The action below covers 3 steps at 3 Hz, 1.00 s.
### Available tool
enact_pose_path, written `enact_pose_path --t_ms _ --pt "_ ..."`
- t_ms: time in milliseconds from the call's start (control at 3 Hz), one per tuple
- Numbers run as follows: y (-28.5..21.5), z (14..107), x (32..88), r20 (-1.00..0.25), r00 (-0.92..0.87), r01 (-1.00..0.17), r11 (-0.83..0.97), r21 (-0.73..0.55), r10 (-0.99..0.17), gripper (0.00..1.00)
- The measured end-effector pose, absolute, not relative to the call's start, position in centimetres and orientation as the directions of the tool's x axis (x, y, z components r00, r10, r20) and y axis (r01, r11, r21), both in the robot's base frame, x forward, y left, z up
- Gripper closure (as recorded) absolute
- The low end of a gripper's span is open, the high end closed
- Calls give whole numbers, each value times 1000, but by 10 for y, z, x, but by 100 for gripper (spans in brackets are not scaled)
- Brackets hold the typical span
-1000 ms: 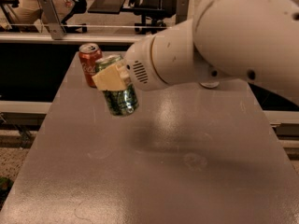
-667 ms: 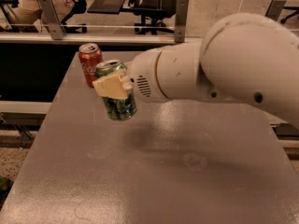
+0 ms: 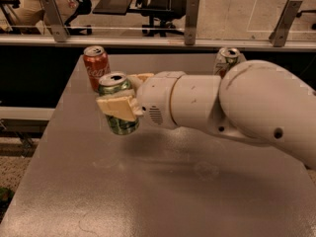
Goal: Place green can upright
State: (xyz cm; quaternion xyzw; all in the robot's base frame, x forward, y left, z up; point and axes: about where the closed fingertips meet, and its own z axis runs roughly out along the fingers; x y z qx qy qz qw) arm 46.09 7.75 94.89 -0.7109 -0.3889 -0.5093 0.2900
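Note:
The green can (image 3: pixel 118 125) is light green and silvery with a silver top, held upright above the left middle of the grey table (image 3: pixel 148 191). My gripper (image 3: pixel 121 98) reaches in from the right on a thick white arm and is shut on the green can, with one cream finger (image 3: pixel 118 108) across its front and another behind it. The can's base is clear above the table surface; it does not touch.
A red Coca-Cola can (image 3: pixel 96 66) stands upright just behind the green can at the far left. A white can (image 3: pixel 226 59) stands at the far edge, partly hidden by my arm. A glass barrier with metal posts runs behind the table.
The arm has drawn back and lowered to the right, uncovering the white can at the back. The green can stays held at about the same place, now more upright.

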Motion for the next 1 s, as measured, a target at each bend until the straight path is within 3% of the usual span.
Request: enact_pose_path --t_ms 1000 --pt "85 921 429 981 97 874 -486 -1 171 100"
